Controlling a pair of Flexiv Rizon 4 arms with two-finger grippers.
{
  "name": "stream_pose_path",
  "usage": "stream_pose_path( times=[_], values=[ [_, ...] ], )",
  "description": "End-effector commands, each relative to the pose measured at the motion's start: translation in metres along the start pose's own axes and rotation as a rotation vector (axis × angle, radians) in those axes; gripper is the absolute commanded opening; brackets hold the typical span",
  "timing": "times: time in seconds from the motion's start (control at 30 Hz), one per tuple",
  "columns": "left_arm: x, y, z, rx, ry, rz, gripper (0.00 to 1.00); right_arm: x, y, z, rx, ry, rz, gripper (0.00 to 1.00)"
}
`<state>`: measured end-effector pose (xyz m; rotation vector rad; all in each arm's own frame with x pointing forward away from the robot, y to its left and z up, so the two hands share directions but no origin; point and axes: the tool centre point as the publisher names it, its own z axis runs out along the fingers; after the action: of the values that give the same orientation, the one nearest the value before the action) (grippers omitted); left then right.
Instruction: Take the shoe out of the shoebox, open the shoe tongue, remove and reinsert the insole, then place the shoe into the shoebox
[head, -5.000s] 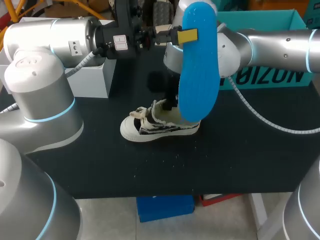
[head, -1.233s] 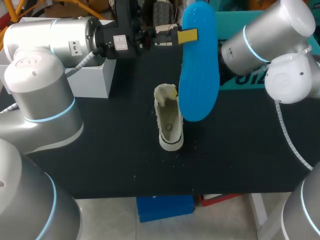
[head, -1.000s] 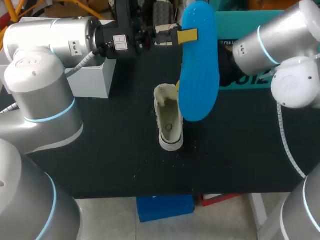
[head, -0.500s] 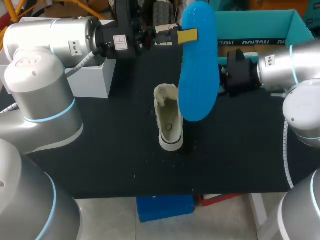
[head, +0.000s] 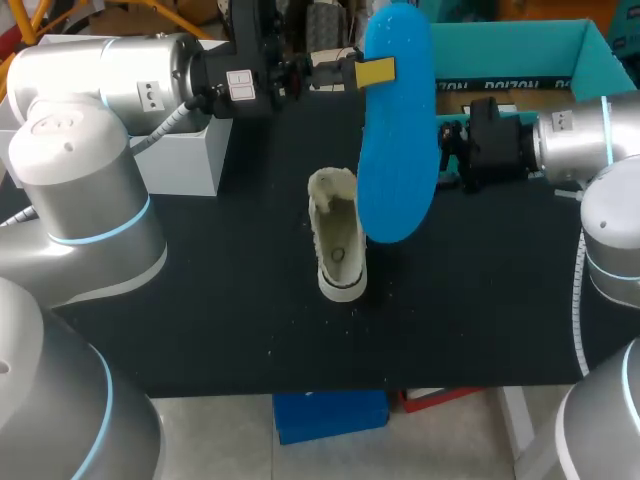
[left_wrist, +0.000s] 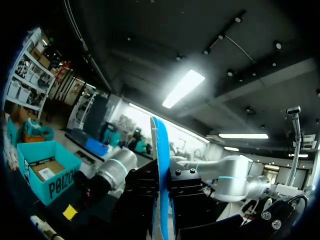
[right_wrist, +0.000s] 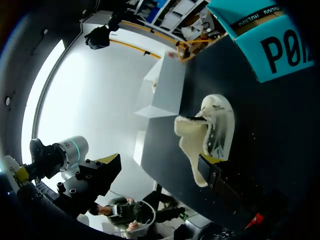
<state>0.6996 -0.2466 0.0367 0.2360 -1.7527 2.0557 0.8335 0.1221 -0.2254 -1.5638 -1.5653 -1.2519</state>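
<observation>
The shoe (head: 338, 245) rests on the surface (head: 200, 290), its blue insole (head: 398, 130) out and held aloft, pinched in the left tool (head: 372, 72). Reinsertion looks next: lowering the insole into the shoe's opening. The right tool (head: 448, 152) hovers beside the shoebox (head: 520, 45); its jaws are fully open.

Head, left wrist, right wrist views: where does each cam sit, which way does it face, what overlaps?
Head view: above and behind, looking down on the table; both arms come in, left gripper holding the blue insole upright, right gripper beside it, shoe standing on the table.
Left wrist view: on the left wrist, facing across toward the right arm and shoebox; its fingers clamp the insole edge-on.
Right wrist view: on the right wrist, facing along the table at the shoe; part of its gripper shows.
Shared: both wrist views catch the shoebox.
</observation>
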Motion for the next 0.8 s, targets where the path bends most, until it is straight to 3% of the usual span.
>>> stream_pose_path(
  times=[0.03, 0.2, 0.53, 0.6, 0.67, 0.8],
  values=[
    [0.001, 0.001, 0.000, 0.000, -0.002, 0.001, 0.00, 0.002, 0.004, -0.002, 0.021, 0.024, 0.030, 1.00],
    [0.001, 0.001, 0.000, 0.000, -0.002, 0.001, 0.00, 0.009, 0.003, -0.001, 0.021, 0.155, 0.087, 1.00],
    [0.001, 0.001, 0.000, 0.000, -0.002, 0.001, 0.00, 0.013, 0.002, 0.001, -0.009, 0.167, 0.074, 1.00],
    [0.001, -0.012, 0.004, -0.048, -0.013, 0.243, 0.00, 0.013, 0.002, 0.001, -0.009, 0.167, 0.074, 1.00],
    [0.004, -0.021, 0.010, -0.150, 0.015, 0.515, 0.00, 0.013, 0.002, 0.001, -0.009, 0.167, 0.074, 1.00],
    [0.006, -0.018, 0.022, -0.257, 0.026, 0.935, 0.00, 0.013, 0.002, 0.001, -0.009, 0.167, 0.074, 1.00]
  ],
)
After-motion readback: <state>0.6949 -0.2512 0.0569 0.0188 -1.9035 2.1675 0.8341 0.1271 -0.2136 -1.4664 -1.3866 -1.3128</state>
